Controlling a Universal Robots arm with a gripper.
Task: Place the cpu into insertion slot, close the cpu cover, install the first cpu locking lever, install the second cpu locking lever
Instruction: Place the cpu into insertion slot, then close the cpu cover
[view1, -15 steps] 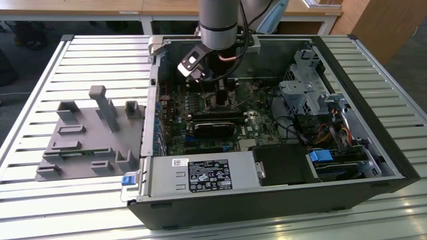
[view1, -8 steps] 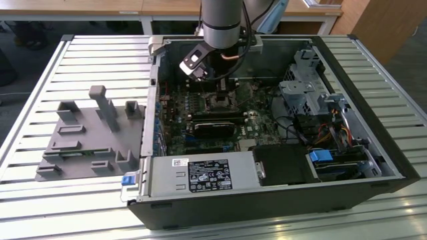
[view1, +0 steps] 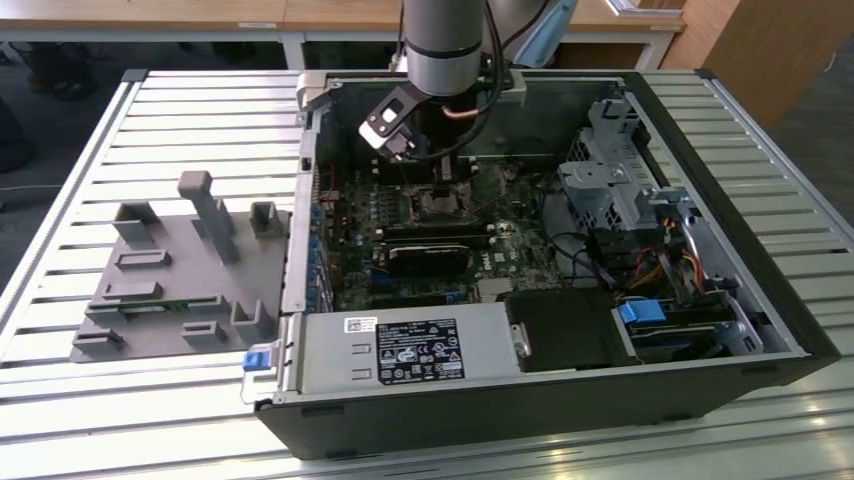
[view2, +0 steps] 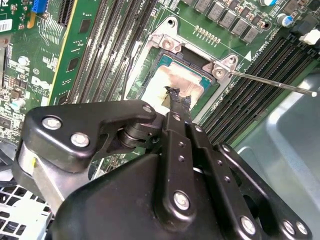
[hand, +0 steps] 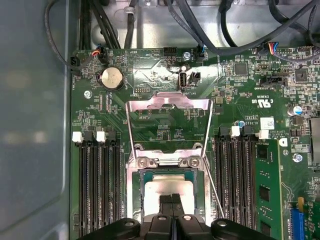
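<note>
— How far is the work judged to have been brought?

— The first step is taken as done. In both wrist views the cpu (hand: 154, 189) is seen lying flat in its socket on the motherboard (hand: 165, 75), its silvery top smeared with pale paste.

— And the claw?

— The gripper (hand: 172, 199) is set on the chip's top. Its fingers are seen pressed together with the tips touching the metal, and nothing is seen pinched between them.

— Where in the case is that found?

— In the exterior view it is placed at about twelve o'clock from the power supply box (view1: 400, 350), well inside the open computer case (view1: 747, 290).

— Is the cover shut?

— It is not. In the first wrist view the cpu cover (hand: 167, 103) is seen swung back on its hinge, clear of the socket, with the board visible through its window.

— The levers?

— One locking lever (hand: 214, 192), a thin steel rod, is seen standing free beside the socket, not hooked down. The second cannot be made out. Three steps are therefore judged to be left.
</note>
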